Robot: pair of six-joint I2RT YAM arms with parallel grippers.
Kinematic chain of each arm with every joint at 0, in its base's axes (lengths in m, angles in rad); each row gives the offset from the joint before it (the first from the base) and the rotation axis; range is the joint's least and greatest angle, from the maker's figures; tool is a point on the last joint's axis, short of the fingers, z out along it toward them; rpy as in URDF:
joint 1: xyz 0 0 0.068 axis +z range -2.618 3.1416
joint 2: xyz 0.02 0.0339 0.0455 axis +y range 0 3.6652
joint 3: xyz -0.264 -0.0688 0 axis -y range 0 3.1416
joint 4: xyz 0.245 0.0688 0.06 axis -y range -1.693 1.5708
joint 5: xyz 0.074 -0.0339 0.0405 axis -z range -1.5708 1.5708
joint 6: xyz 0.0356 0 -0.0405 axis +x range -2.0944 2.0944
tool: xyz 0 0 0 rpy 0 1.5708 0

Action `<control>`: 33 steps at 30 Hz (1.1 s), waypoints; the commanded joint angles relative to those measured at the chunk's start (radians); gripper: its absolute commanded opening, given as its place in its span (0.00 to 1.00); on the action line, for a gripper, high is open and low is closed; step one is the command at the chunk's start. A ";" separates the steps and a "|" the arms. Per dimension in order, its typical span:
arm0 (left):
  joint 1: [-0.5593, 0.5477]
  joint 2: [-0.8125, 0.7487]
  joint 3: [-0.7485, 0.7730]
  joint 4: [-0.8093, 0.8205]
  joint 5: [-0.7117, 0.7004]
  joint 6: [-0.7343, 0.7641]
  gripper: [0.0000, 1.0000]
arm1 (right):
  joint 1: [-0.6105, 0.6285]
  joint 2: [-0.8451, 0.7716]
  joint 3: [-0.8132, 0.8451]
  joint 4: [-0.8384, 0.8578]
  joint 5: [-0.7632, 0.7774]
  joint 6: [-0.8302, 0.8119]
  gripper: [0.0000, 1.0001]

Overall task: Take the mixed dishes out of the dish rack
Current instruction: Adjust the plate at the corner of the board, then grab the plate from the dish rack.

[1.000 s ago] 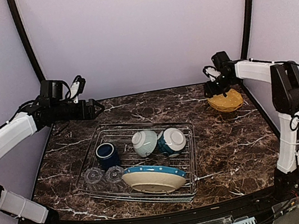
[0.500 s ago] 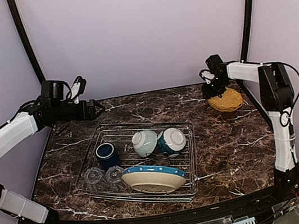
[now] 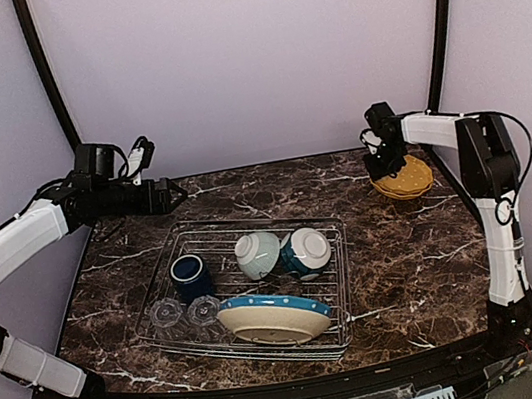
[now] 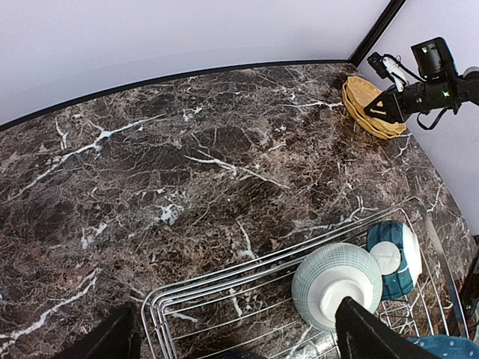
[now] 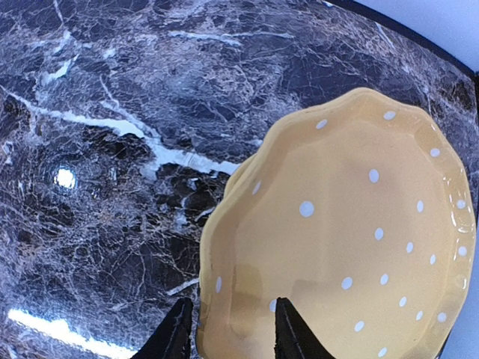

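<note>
Checking top view first: yellow white-spotted plate (image 3: pixel 407 180) is out of the dish rack (image 3: pixel 342 278), flat on the table (image 3: pixel 407 258) in the far right corner. It was already there a second ago, well apart from the rack. Right gripper (image 3: pixel 379 163) sits at the plate's left edge. Left gripper (image 3: pixel 176 192) hovers off the rack's far left corner, probably staged for the next pick. Still racked: dark blue mug (image 3: pixel 189 272), two bowls (image 3: pixel 258 254) (image 3: pixel 307 252) tipped on their sides, cream blue-rimmed plate (image 3: pixel 273 318) leaning at the near edge, two clear glasses (image 3: pixel 166 313) (image 3: pixel 204 312).

Left wrist: fingers (image 4: pixel 112 340) spread wide, nothing between them. Released and empty, looking down on the rack's far edge and the bowls.

Right wrist: fingers (image 5: pixel 178 333) stand either side of the plate's near rim, gap narrow. Can't tell whether they pinch it or only pass over it.

Versus a second ago: right jaws have narrowed a lot, the gripper has slid slightly toward the rack side of the plate, and the forearm has folded in. Left arm and rack contents unchanged.
</note>
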 commanded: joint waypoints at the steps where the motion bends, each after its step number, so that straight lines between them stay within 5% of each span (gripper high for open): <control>1: 0.006 -0.003 0.020 -0.015 0.010 -0.005 0.89 | -0.001 -0.044 0.012 0.003 -0.011 0.015 0.42; 6: 0.006 -0.001 0.021 -0.014 0.018 -0.007 0.89 | 0.034 -0.211 -0.111 0.018 -0.040 -0.002 0.73; 12: 0.006 -0.004 0.022 -0.013 0.027 -0.011 0.89 | 0.063 -0.483 -0.411 0.148 -0.366 -0.019 0.98; 20: 0.006 0.002 0.022 -0.008 0.041 -0.019 0.89 | 0.252 -0.718 -0.637 0.239 -0.781 -0.130 0.99; 33: 0.006 0.025 0.023 -0.012 0.039 -0.021 0.89 | 0.592 -0.672 -0.523 0.070 -0.934 -0.186 0.97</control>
